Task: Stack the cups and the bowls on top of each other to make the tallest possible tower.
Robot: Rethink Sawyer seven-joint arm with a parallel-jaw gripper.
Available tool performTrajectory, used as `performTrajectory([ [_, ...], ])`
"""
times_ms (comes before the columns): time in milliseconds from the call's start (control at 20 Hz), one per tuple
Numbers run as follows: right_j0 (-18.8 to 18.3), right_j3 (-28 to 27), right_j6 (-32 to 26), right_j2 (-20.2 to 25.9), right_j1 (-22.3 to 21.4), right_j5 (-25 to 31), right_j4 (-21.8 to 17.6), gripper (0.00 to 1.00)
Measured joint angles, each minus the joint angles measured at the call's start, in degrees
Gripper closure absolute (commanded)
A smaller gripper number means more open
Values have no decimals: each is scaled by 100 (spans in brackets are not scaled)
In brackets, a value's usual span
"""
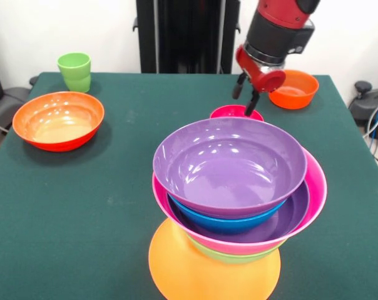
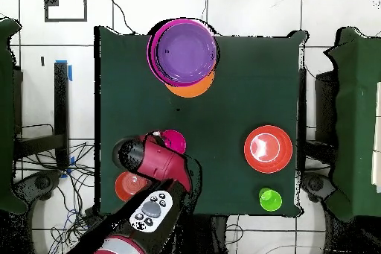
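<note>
The tower [image 1: 229, 165] stands at the table's near edge. Its base is an upturned orange bowl [image 1: 195, 269]; above it sit a green bowl rim, a pink bowl [image 1: 315, 187], a purple one, a blue bowl [image 1: 226, 223] and a purple bowl on top. It also shows in the overhead view [image 2: 184, 48]. A small magenta-red bowl [image 1: 229, 112] [image 2: 176, 141] sits just behind the tower. My gripper [image 1: 246, 95] hangs open and empty just above that bowl's far rim. The light-green cup [image 1: 74, 72] [image 2: 270, 199] stands upright at the far left corner.
A large red-orange bowl [image 1: 59, 120] [image 2: 266, 148] sits open side up at the left. A smaller red-orange bowl [image 1: 294, 89] [image 2: 126, 185] sits at the far right, partly under my arm [image 2: 160, 169] in the overhead view.
</note>
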Motion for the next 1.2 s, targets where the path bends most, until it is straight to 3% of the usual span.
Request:
performTrajectory([
  [550, 279, 538, 73, 531, 0, -548, 610, 0],
  [1200, 826, 868, 265, 728, -6, -555, 1113, 0],
])
